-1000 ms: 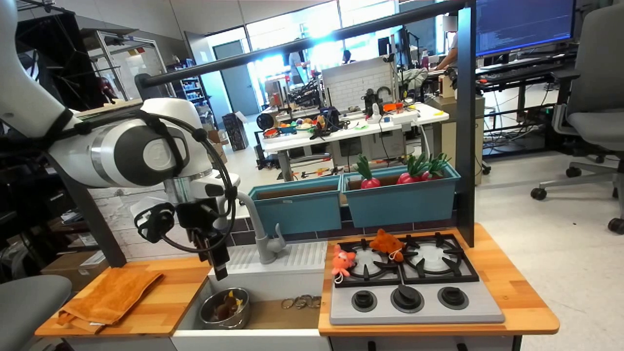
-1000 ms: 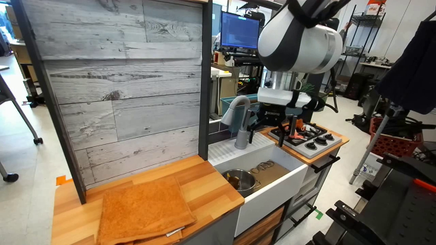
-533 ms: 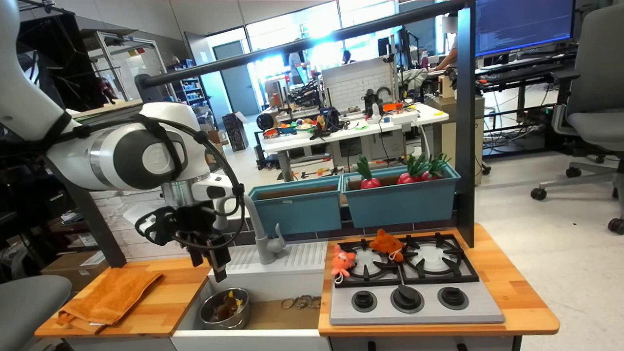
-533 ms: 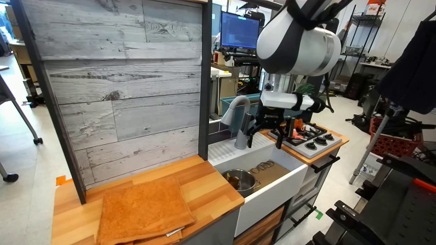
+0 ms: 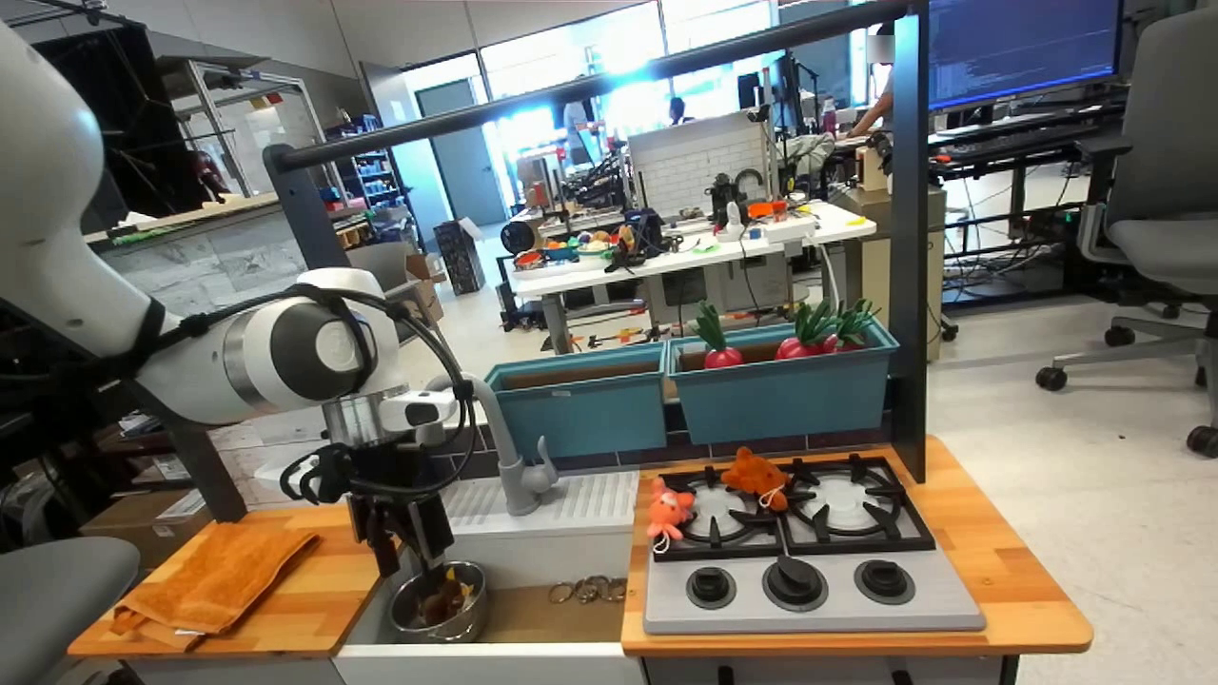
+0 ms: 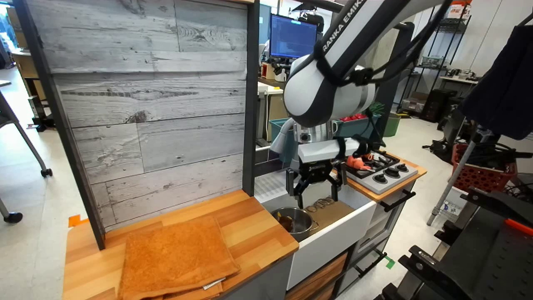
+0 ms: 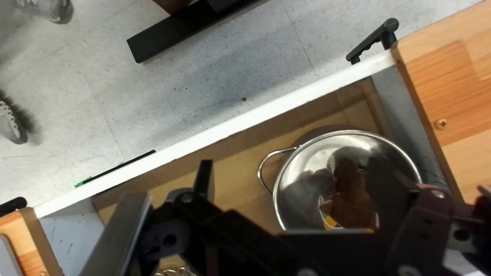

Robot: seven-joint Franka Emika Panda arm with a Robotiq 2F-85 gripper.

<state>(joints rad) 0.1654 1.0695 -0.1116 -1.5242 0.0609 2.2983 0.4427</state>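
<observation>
Currently, your gripper hangs over the sink with its jaws well apart; below, the metal pot holding a brown object stands at the sink's end nearest the orange cloth.

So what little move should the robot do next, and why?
Maybe slide the open gripper a bit towards the orange cloth: in the wrist view, one fingertip is outside the pot, and the brown thing inside sits nearer the other.
</observation>
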